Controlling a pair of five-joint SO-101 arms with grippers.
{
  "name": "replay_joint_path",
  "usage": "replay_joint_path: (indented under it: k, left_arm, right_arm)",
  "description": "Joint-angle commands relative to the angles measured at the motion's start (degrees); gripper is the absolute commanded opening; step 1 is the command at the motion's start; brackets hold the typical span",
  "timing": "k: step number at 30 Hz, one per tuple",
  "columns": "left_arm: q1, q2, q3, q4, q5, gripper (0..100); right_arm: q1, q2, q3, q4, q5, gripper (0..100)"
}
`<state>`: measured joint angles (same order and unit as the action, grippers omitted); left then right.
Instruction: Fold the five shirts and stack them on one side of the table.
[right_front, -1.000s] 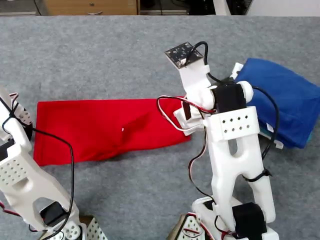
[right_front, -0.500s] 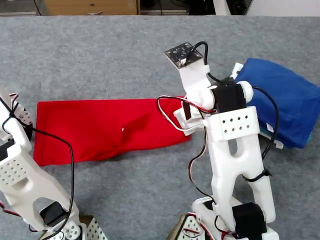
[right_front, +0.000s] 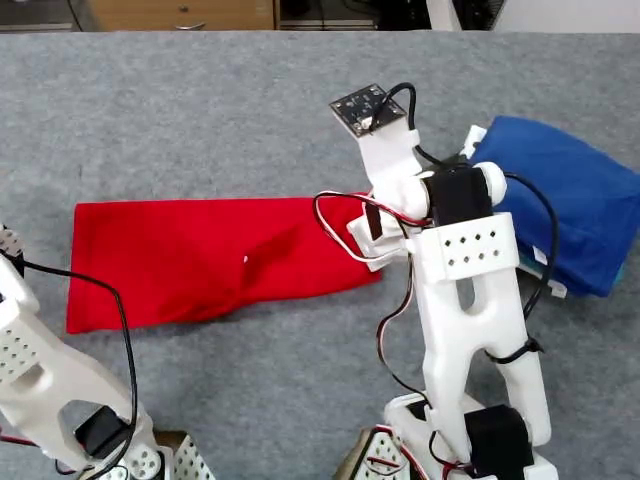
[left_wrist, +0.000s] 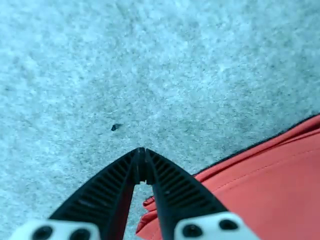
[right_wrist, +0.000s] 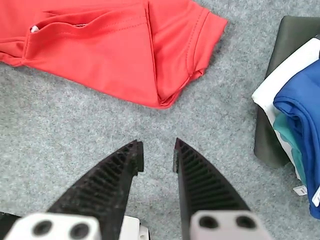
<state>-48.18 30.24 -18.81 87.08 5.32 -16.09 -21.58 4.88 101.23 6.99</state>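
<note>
A red shirt (right_front: 210, 260), folded into a long strip, lies flat across the middle of the grey table (right_front: 200, 120). My left gripper (left_wrist: 141, 154) is shut with nothing in it, just off the red shirt (left_wrist: 265, 185) at its left end. My left arm (right_front: 30, 360) stands at the near left corner. My right gripper (right_wrist: 157, 147) hangs open over bare table, a little short of the red shirt's (right_wrist: 115, 45) sleeve end. My right arm (right_front: 460, 250) stands between the red shirt and a stack of folded shirts (right_front: 565, 200) with a blue one on top.
The stack (right_wrist: 295, 105) at the right edge holds dark, white, teal and blue layers. A wooden cabinet (right_front: 180, 14) runs behind the far edge of the table. Bare grey felt lies beyond the red shirt and in front of it.
My left arm has drawn back toward the near left corner, off the red shirt's left end, which now lies uncovered. The right arm and the shirts have not moved.
</note>
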Motion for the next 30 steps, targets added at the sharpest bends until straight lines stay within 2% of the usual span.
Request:
replay_joint_path:
  k: [1,7,12,14,17,20,25,30]
  left_arm:
    - [-0.4,-1.3,-2.3,0.4,0.3,2]
    - [0.1,-1.3,-2.6,0.4,-1.6,2]
    - [4.0,-1.3,-2.4,0.8,-11.4,2]
    - [6.7,-1.3,-3.0,3.9,-15.8,2]
    - [10.8,-0.9,-4.7,8.2,-20.9,2]
    - [13.0,-0.9,-7.0,9.8,-20.1,2]
    - [14.0,-1.3,-12.0,9.9,-20.0,2]
    - [13.7,-2.3,-19.3,11.5,-20.0,2]
  right_arm:
    - [0.7,-2.2,-4.0,0.2,-0.2,12.2]
    - [0.7,-2.3,-4.4,0.5,-0.2,12.2]
    - [0.7,-2.3,-4.3,0.8,-0.2,12.2]
    - [0.7,-2.3,-4.3,0.7,-0.1,12.2]
    - [0.7,-2.3,-4.1,0.7,5.2,12.2]
    - [0.7,-2.4,-4.2,0.7,11.8,12.2]
    - [0.7,-3.9,-4.2,0.3,14.5,12.2]
    - [1.1,-13.7,-3.1,-5.8,19.7,12.2]
